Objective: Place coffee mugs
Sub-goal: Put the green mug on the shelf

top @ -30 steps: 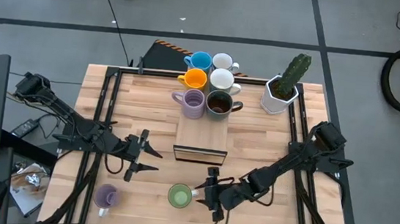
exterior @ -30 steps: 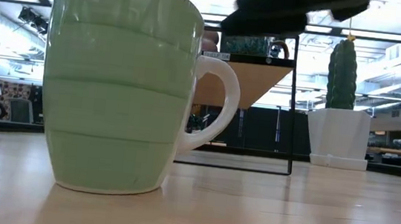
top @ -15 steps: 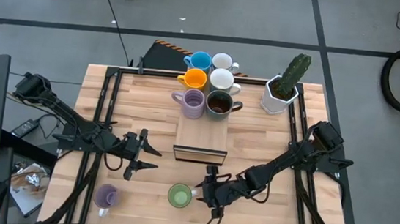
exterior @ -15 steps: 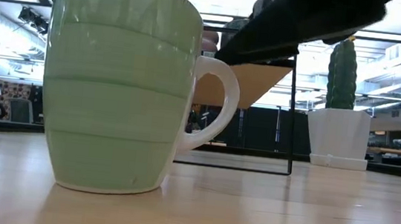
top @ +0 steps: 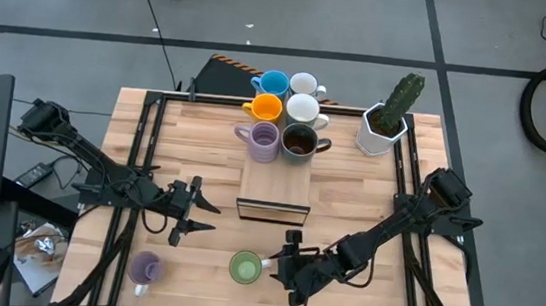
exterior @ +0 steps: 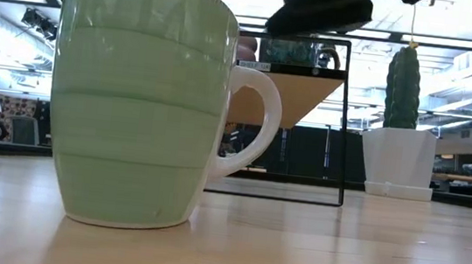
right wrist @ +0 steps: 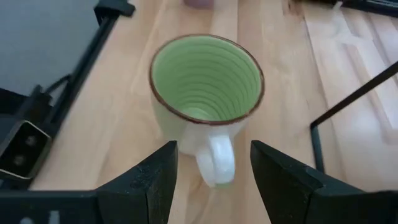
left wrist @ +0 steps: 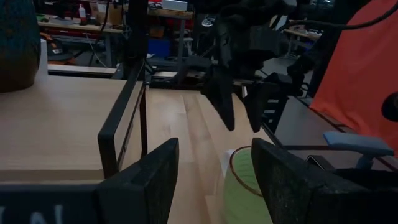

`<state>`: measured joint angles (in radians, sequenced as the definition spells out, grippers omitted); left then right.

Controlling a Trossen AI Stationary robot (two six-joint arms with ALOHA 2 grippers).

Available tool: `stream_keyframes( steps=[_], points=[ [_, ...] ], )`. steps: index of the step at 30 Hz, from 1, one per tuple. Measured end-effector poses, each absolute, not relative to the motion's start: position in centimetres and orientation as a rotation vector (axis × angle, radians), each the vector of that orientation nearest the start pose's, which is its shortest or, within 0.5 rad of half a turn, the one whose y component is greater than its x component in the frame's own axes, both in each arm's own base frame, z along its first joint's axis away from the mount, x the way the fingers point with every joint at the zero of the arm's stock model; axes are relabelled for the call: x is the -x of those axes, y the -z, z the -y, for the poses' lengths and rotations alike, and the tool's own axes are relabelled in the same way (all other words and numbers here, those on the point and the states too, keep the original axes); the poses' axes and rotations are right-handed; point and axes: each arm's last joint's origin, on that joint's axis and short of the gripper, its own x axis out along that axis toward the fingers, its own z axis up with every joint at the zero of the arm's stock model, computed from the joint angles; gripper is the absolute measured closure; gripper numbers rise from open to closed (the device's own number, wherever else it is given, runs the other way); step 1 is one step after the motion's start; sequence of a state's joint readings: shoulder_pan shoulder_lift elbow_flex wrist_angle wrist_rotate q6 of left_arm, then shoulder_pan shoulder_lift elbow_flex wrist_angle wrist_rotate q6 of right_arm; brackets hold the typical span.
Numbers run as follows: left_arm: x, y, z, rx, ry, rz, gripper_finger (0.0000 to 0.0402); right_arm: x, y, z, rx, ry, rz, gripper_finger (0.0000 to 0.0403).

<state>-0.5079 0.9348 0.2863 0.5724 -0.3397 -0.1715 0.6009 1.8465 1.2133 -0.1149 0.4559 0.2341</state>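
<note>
green mug [top: 245, 267] stands upright on the near part of the wooden table [top: 350, 191], its handle turned toward the right gripper [top: 287, 266], which sits just beside it with fingers spread and nothing between them; in the right wrist view the handle lies between the two fingers [right wrist: 149, 180] without touching them. on the far side of the mug stands a small wooden shelf [top: 275, 188] on a black frame, and on top of it six mugs cluster: light blue mug [top: 273, 83], two white mugs [top: 303, 107], orange mug [top: 265, 107], lavender mug [top: 262, 140] and dark brown mug [top: 299, 142]. a second lavender mug [top: 145, 268] sits at the near left corner. left gripper [top: 205, 214] hovers left of the shelf, fingers spread, empty. potted cactus [top: 389, 114] stands at the far right.
</note>
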Motion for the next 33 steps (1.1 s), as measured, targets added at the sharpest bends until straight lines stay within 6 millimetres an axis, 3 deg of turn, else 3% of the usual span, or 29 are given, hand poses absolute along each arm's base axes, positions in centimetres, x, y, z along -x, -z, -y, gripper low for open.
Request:
stream_keyframes(
  steps=[10, 23, 33],
  points=[
    [-17.0, -20.8, 8.4, 0.138, 0.160, -0.084, 0.0194, -33.0, -19.6, -21.3, 0.087, -0.011, -0.662, 0.0195],
    [-17.0, -20.8, 8.3, 0.137, 0.152, -0.089, 0.0194, -35.3, -15.3, -20.9, 0.165, -0.079, -0.702, 0.0195],
    [-17.0, -20.8, 8.3, 0.144, 0.152, -0.091, 0.0194, -35.3, -15.5, -21.2, 0.055, -0.190, -0.720, 0.0195]
  ],
)
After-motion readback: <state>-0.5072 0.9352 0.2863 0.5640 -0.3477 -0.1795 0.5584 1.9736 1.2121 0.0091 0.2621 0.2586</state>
